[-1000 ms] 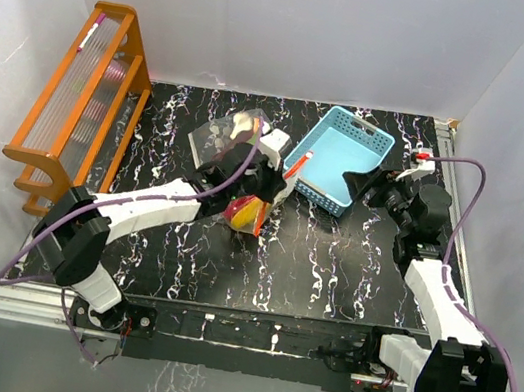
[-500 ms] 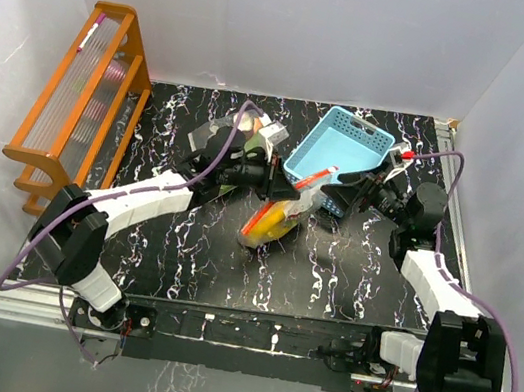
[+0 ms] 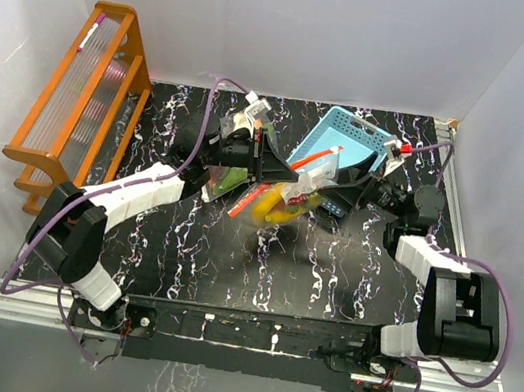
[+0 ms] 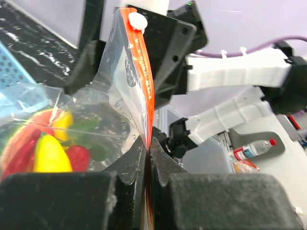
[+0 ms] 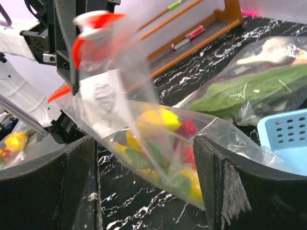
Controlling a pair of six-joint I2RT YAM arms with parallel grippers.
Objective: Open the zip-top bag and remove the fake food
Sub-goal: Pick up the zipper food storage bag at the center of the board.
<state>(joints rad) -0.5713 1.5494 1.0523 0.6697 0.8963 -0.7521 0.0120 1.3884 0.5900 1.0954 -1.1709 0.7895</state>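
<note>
A clear zip-top bag (image 3: 293, 193) with an orange zip strip hangs above the table. It holds the fake food (image 5: 165, 143): yellow, red and green pieces, also seen in the left wrist view (image 4: 45, 146). My left gripper (image 3: 273, 164) is shut on the bag's orange zip strip (image 4: 146, 103), whose white slider (image 4: 136, 20) sits at the top end. My right gripper (image 3: 332, 192) is open, its fingers (image 5: 225, 184) spread just beside the bag without clamping it.
A light-blue basket (image 3: 345, 142) stands tilted just behind the bag, with its corner in the right wrist view (image 5: 288, 136). A second clear bag with long green leafy pieces (image 5: 254, 86) lies on the table left of it (image 3: 225, 177). An orange wooden rack (image 3: 80, 103) stands at far left.
My left gripper has carried the bag up, right and farther back. My right gripper has swung left from beside the basket and now faces the bag's side.
</note>
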